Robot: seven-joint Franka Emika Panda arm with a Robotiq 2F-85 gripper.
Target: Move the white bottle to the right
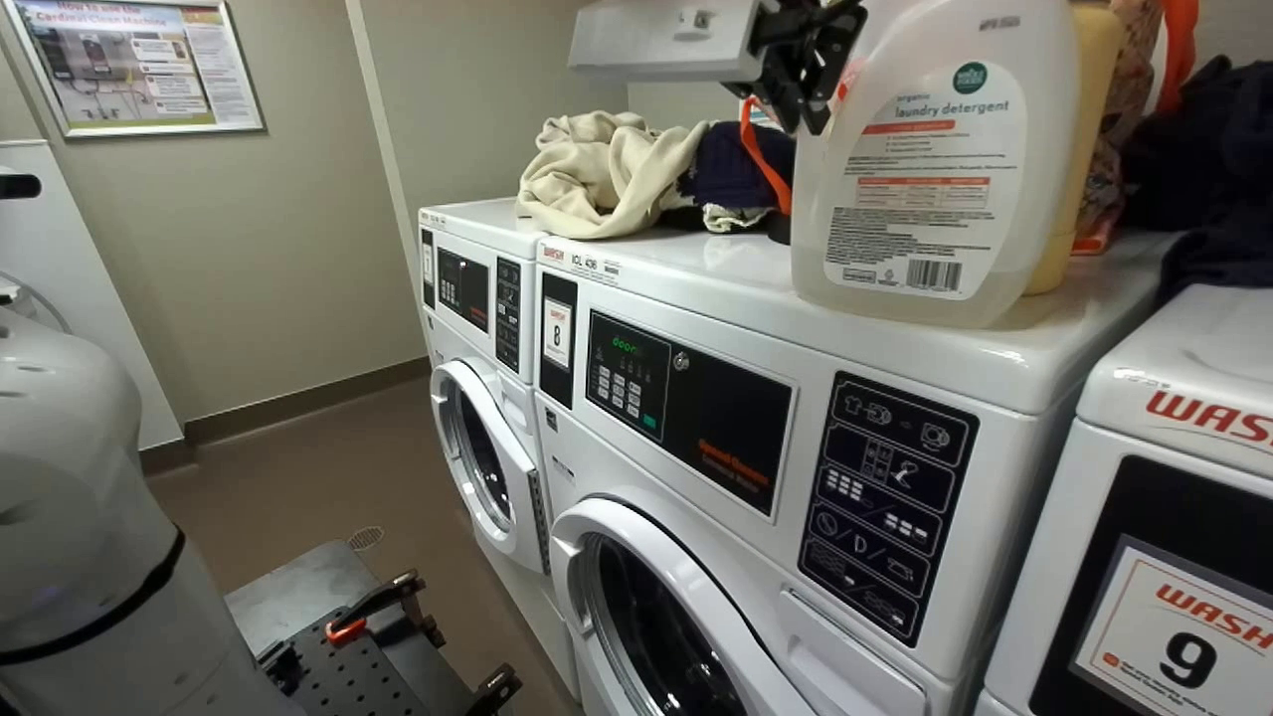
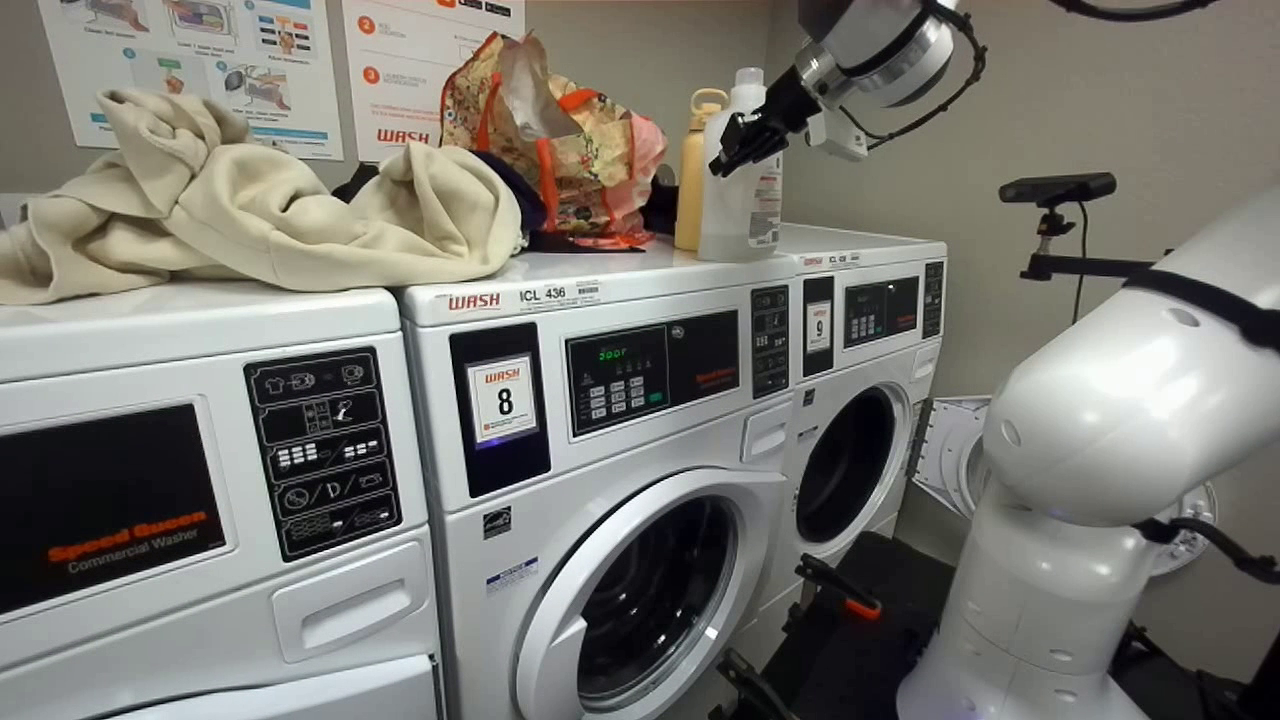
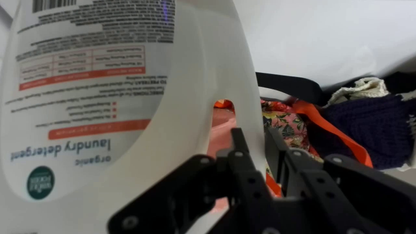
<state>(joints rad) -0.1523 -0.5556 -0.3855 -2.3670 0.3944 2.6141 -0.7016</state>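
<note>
White bottle (image 1: 925, 174) stands upright on the worktop (image 1: 716, 266), at about one o'clock from the control panel (image 2: 650, 375) of washer 8 (image 2: 590, 475); in the wrist view its handle (image 3: 248, 113) looks pinched between the jaws. Grip seems made; the shift toward three o'clock is, I judge, left to do. The label (image 3: 84, 107) reads "Whole Foods" and "organic laundry detergent"; washer 8 says "WASH" and "ICL 436"

Three washing machines (image 2: 620, 455) counted; white cards (image 2: 503, 400) on them: three, two read as 8 and 9. One white bottle (image 1: 930, 199), one yellow bottle (image 2: 690, 190) listed. One patterned bag (image 2: 588, 185), one cream cloth heap (image 2: 300, 220) noted. Two unframed posters (image 2: 200, 80), one framed sign (image 1: 139, 75) shown. One robot arm (image 2: 1110, 420), one gripper (image 3: 255, 139) with two fingers (image 3: 240, 141), one black camera (image 2: 1057, 188) recorded.
</note>
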